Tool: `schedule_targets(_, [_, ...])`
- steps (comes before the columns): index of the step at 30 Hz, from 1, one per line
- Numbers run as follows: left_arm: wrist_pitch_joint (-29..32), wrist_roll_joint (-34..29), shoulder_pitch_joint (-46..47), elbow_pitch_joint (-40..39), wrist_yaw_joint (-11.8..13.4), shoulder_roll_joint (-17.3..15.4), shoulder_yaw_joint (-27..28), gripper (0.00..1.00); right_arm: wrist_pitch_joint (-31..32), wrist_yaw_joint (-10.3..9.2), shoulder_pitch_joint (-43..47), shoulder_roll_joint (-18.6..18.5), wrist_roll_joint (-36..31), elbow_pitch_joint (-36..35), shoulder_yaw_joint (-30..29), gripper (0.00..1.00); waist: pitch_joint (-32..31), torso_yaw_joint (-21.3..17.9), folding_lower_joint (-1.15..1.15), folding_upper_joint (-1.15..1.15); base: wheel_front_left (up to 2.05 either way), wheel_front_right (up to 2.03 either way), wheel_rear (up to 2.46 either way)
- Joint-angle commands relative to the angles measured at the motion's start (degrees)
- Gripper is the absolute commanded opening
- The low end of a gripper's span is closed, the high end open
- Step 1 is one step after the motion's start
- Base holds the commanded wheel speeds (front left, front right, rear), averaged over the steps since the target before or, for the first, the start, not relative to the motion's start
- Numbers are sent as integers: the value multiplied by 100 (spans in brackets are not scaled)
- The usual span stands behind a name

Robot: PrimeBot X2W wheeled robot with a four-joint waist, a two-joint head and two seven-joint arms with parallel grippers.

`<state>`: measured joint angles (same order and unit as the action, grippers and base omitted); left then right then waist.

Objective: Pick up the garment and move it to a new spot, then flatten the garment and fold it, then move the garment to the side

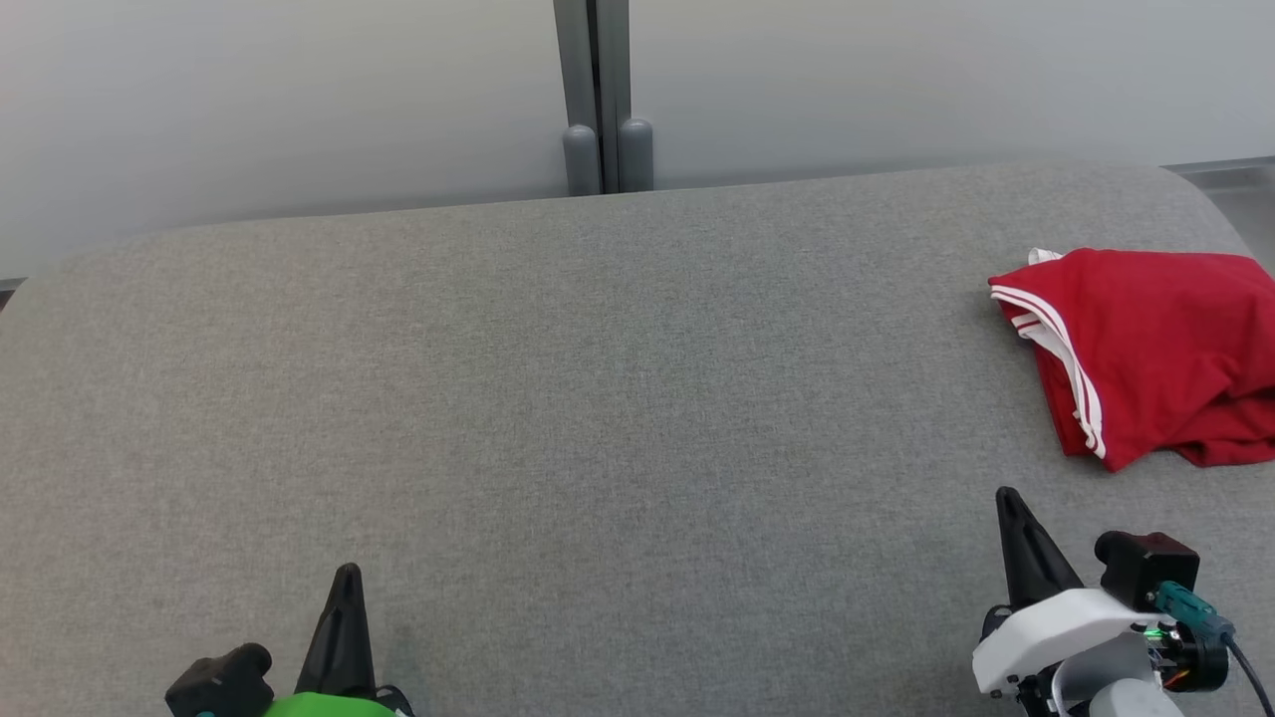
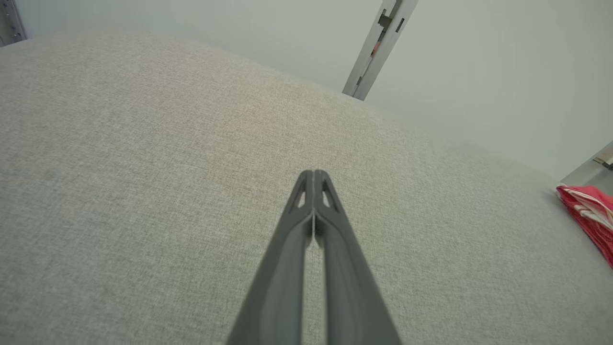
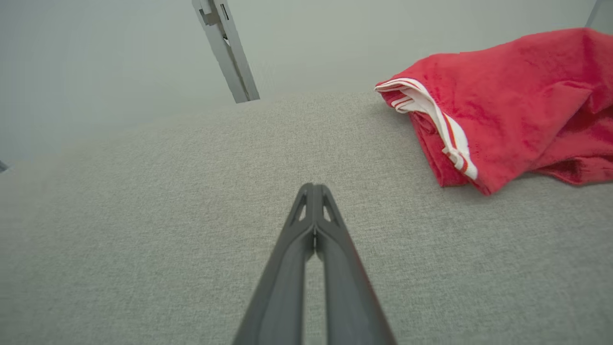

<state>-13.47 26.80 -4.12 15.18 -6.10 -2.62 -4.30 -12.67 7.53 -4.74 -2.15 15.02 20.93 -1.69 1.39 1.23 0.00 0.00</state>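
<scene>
Jaws: both pairs are pressed together with nothing between them, on the left gripper (image 1: pixel 346 588) and the right gripper (image 1: pixel 1010 503) alike.
Garment: the red garment (image 1: pixel 1155 349), with white striped trim, lies in a compact, layered bundle at the far right of the grey padded surface (image 1: pixel 598 398). Its right part runs past the head view's edge.
Fold quality: judged loose. The upper layer is smooth, but the lower hem bulges out unevenly in the right wrist view.
Nearest arm: the right gripper rests low on the surface, near the garment but apart from it, pointing past its trimmed corner.
Other arm: the left gripper sits well apart, at the lower left.
Backdrop: a grey post (image 1: pixel 603 100) stands against the pale wall (image 1: pixel 299 80) behind the surface.
Stage: this fits a bundle waiting to be carried off and spread, or one already folded and set aside. The frames do not settle which.
Risk, shove: shut tips meeting the cloth would plough it towards the right edge, whose distance I cannot tell.
Risk, partial grip: pinching only the top layer would peel the bundle open.
Risk, snag: the loose trim loop could catch a fingertip.
</scene>
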Motion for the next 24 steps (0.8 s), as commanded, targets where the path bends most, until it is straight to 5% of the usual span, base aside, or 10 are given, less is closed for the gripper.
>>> schedule_targets(1, [54, 264, 129, -84, -15, -28, 49, 0, 53, 0, -100, -22, 290, -118, -39, 0, -2, -2, 0, 0, 0, 0, 0])
schedule_targets(24, [602, 2233, 428, -103, -55, -77, 314, 0, 606, -2, -110, -43, 2566, -328, -159, 0, -26, -26, 0, 0, 0, 0, 0])
